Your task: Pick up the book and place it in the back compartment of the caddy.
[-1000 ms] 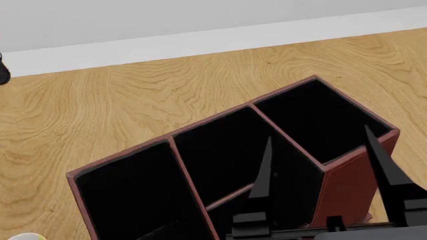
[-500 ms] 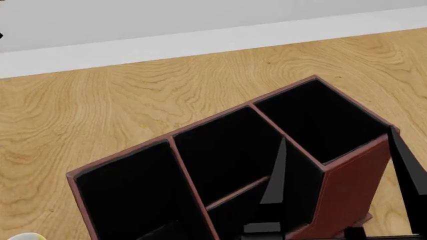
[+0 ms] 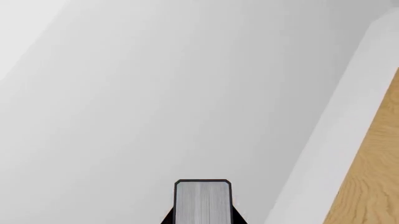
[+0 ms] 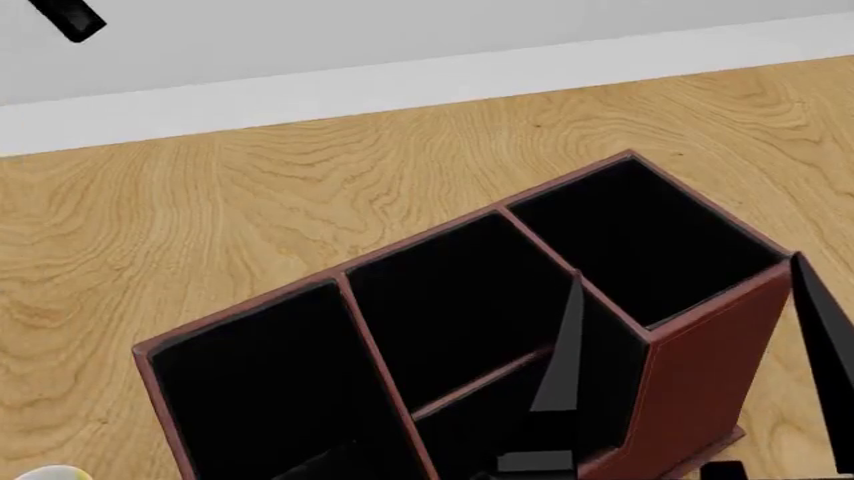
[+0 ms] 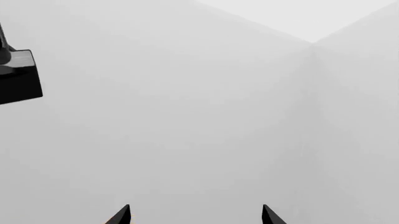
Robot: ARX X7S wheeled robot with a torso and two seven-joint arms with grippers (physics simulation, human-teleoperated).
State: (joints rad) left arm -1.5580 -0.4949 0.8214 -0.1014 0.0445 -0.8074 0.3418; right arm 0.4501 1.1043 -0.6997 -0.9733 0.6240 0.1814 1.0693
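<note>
Now, swing small black-covered book point(image 3: 203, 201) with grey page edge, pinched in left gripper point(image 3: 203, 219), slowly over red-brown leather-look caddy point(image 4: 694, 370); hold spread right gripper point(image 5: 195, 215) clear.

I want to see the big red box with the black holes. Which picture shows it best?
The head view: the caddy fills its lower half, with its dividers and black sections seen from above. Both wrist views show none of it, just pale walls; the left one adds a strip of wood.
</note>
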